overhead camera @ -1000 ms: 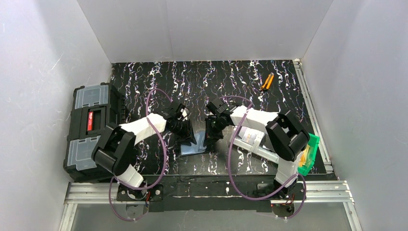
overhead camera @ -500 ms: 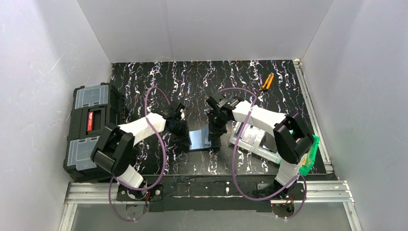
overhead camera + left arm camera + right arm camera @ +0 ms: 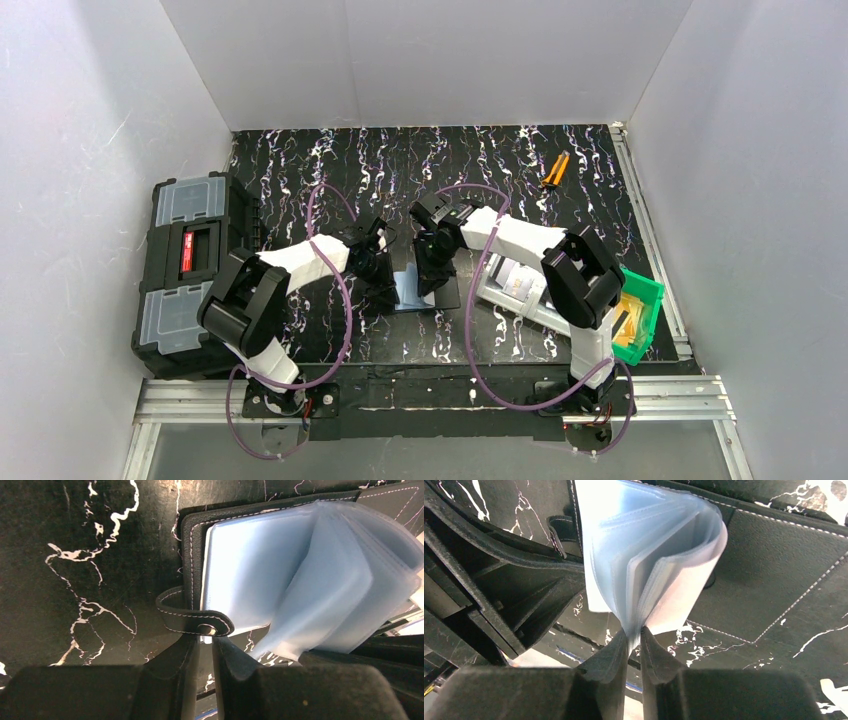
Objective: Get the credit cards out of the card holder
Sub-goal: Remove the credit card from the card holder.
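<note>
**Left fingers (image 3: 182, 675) and right fingers (image 3: 606, 665) at the open card holder (image 3: 413, 291)**

Left fingers stand almost together with a thin slit between them, tips just under the holder's snap strap (image 3: 194, 622). Whether they grip it I cannot tell. Right fingers are likewise nearly pressed together, tips meeting the lower edge of the fanned clear sleeves (image 3: 649, 550); a pinch cannot be confirmed. The card holder lies open on the table (image 3: 400, 165) between both. Left of it sits a toolbox (image 3: 190, 270). Far beyond it, to the right, lies an orange-handled tool (image 3: 553, 172).
</note>
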Robot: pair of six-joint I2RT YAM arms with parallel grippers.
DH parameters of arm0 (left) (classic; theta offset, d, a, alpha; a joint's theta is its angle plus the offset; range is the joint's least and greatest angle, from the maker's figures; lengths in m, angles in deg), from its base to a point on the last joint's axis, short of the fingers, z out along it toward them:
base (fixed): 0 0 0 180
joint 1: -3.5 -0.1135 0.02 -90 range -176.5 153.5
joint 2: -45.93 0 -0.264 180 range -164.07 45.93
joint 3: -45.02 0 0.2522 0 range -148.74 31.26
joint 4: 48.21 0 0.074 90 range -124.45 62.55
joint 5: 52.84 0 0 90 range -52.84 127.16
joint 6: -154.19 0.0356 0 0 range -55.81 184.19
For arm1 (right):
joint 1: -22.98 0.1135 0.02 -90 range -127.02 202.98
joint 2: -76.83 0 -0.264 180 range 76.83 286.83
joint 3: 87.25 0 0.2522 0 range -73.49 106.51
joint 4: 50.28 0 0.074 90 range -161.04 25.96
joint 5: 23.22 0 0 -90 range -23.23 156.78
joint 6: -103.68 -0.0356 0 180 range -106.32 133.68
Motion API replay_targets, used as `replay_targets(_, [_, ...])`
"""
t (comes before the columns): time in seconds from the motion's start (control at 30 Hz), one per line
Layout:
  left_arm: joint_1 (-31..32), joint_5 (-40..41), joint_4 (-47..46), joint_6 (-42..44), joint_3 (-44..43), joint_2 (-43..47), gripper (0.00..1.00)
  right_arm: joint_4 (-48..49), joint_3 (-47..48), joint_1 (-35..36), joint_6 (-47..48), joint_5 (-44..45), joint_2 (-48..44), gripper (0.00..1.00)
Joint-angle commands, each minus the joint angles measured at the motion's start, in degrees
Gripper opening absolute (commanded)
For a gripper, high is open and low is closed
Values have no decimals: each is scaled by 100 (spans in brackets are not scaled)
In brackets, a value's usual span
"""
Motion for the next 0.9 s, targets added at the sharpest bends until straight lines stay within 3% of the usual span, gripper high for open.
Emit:
replay_targets(0.0, [62, 102, -97, -20, 228, 4, 13, 106, 168, 49, 23, -210, 9, 26])
replay_targets(0.17, [63, 118, -50, -22, 216, 91, 11, 170, 110, 51, -10, -181, -3, 36])
replay_targets(0.37, [63, 249, 222, 9, 162, 427, 10, 228, -9, 49, -48, -107, -77, 58])
replay_targets(0.5, [63, 269, 328, 24, 123, 595, 10, 296, -60, 53, -98, -121, -71, 66])
replay_targets(0.63, [63, 291, 411, 9, 111, 692, 9, 284, -92, 51, -118, -56, -103, 72])
replay_targets(0.87, [60, 365, 508, 1, 62, 808, 9, 291, -272, 37, -160, 164, -304, 74])
